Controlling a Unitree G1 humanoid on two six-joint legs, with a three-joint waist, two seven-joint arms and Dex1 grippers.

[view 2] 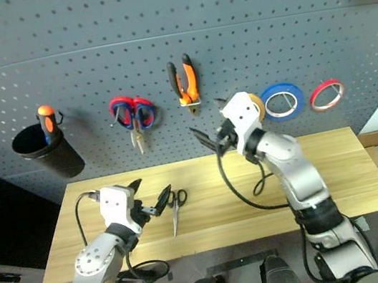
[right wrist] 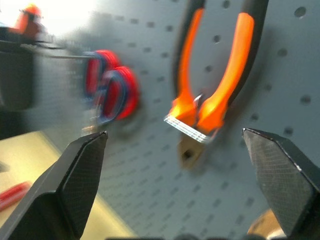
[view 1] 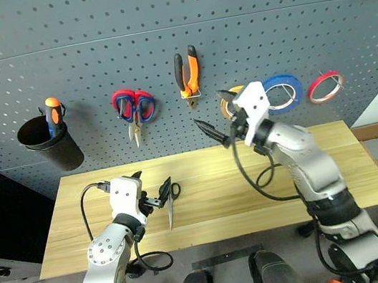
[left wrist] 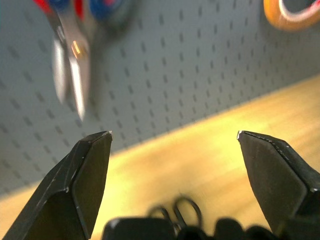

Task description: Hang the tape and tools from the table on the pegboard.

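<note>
Black-handled scissors (view 1: 171,201) lie flat on the wooden table (view 1: 341,181), blades pointing toward us | our left gripper (view 1: 150,189) gapes empty just beside the handles, way nearer | right gripper (view 1: 215,117) spread empty up by the hung pliers (view 1: 188,73) on the pegboard (view 1: 298,14)

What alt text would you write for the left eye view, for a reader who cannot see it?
Orange-and-black pliers hang on a grey pegboard, with the right hand open just below them. The left hand is open beside black-handled scissors lying on the wooden table.
</note>
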